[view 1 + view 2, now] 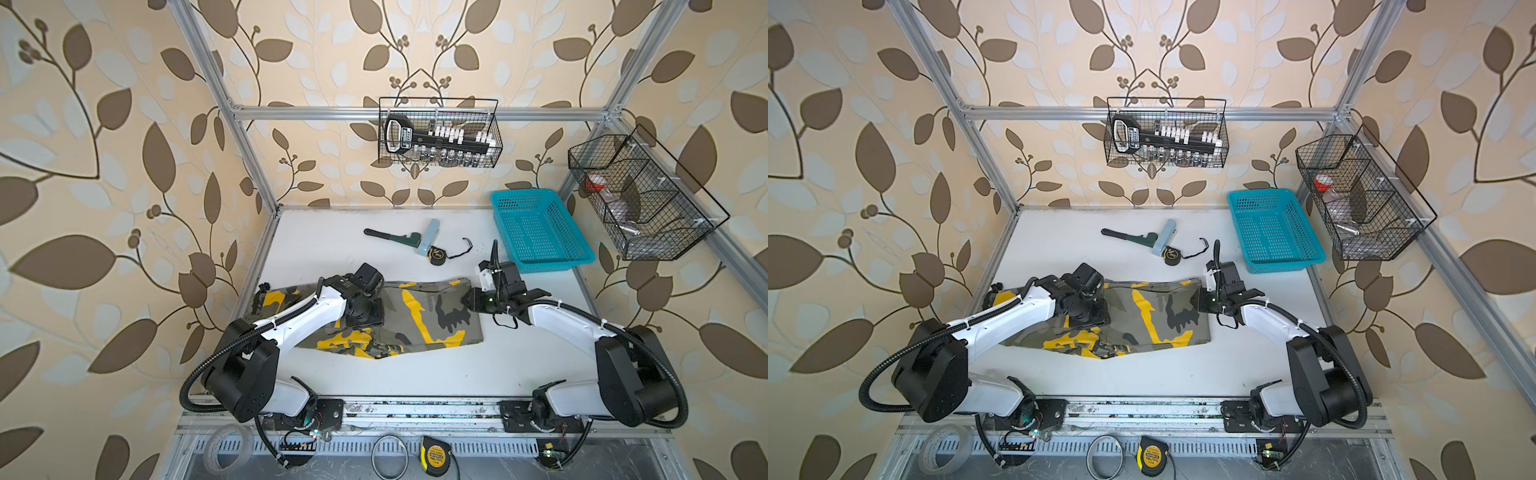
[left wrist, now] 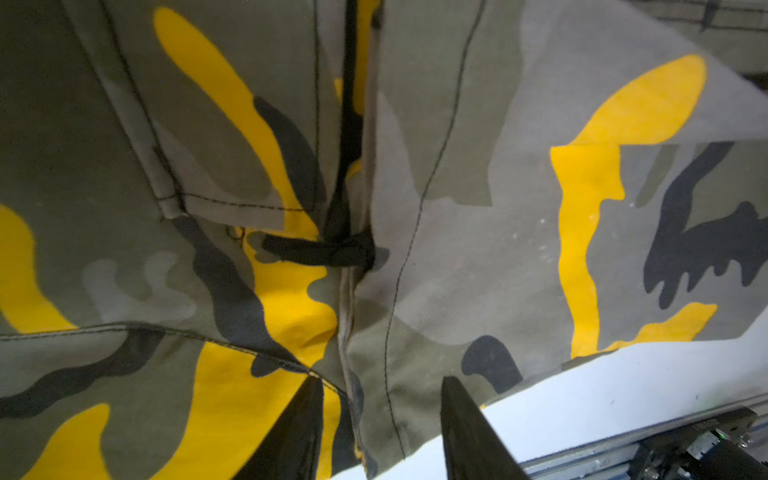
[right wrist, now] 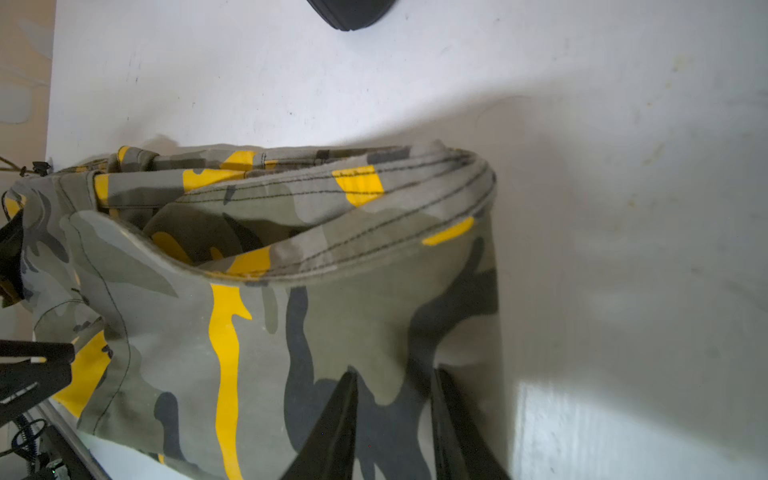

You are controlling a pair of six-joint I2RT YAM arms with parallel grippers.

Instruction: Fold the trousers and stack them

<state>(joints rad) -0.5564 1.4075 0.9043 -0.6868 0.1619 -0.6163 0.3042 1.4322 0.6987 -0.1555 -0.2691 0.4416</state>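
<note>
The trousers [image 1: 415, 316] are camouflage cloth in olive-grey with black and bright yellow patches. In both top views they lie folded into a long band running left to right across the middle of the white table [image 1: 415, 374]. The right end is fairly flat and square. The near edge bunches into creased folds around the middle. In the right wrist view that right end [image 3: 332, 311] shows several layers stacked, their edges marked by rows of dark stitching, and the top layer curls up off those beneath. In the left wrist view a dark-stitched pocket flap [image 2: 232, 174] lies beside a lengthwise fold, which a short black strap [image 2: 320, 251] crosses.
</note>
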